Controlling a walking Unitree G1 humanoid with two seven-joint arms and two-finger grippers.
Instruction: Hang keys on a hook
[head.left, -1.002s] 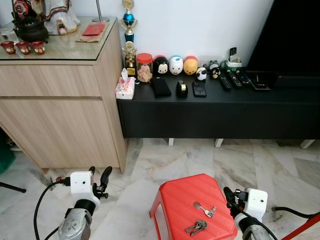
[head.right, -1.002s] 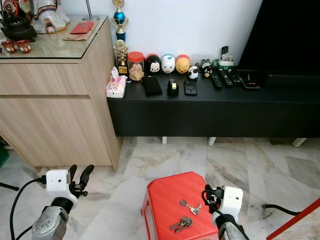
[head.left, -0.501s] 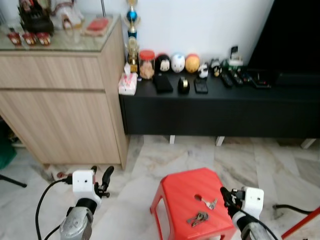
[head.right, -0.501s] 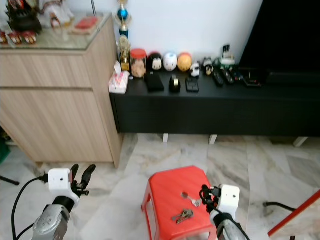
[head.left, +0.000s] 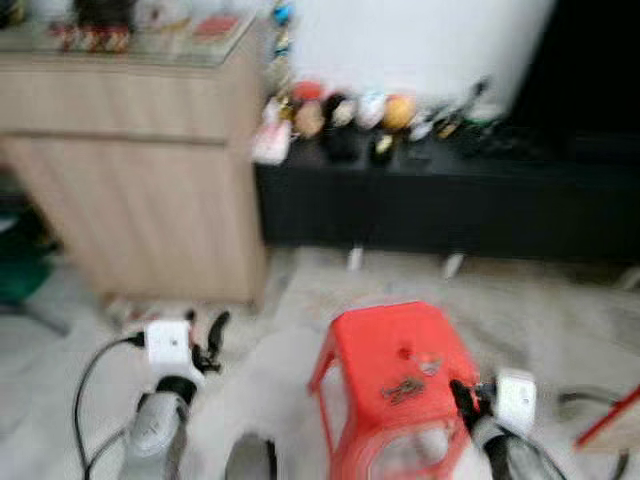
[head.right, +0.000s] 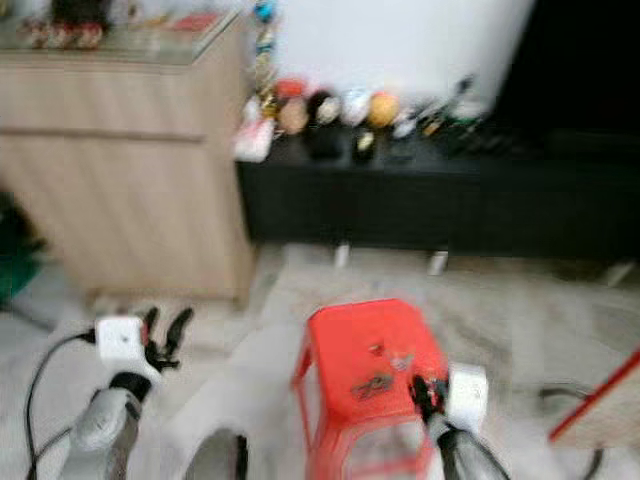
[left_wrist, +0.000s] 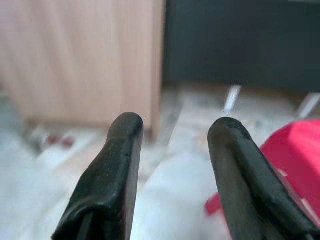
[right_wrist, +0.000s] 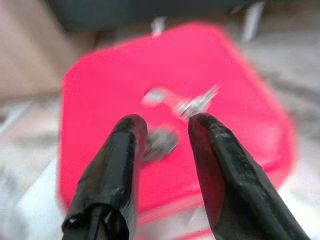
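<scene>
The head views are blurred by motion. A red plastic stool (head.left: 400, 345) stands on the marble floor in front of me, with two sets of keys on its top: a dark bunch (head.left: 402, 388) and a silvery set (head.left: 430, 364). My right gripper (right_wrist: 161, 132) is open just above the stool's near right edge (head.left: 462, 390), its fingers framing the dark bunch (right_wrist: 161, 142) and the silvery keys (right_wrist: 192, 104). My left gripper (head.left: 205, 335) is open over the floor left of the stool, holding nothing (left_wrist: 172, 135).
A light wooden cabinet (head.left: 130, 150) stands at the back left. A low black TV console (head.left: 450, 200) with toys and remotes runs along the back wall. A cable trails from my left arm (head.left: 95, 370). A red bar (head.left: 610, 425) lies at the far right.
The camera has tilted and moved, so the whole scene has shifted and blurred. The stool sits higher in view. Both grippers keep their open pose.
</scene>
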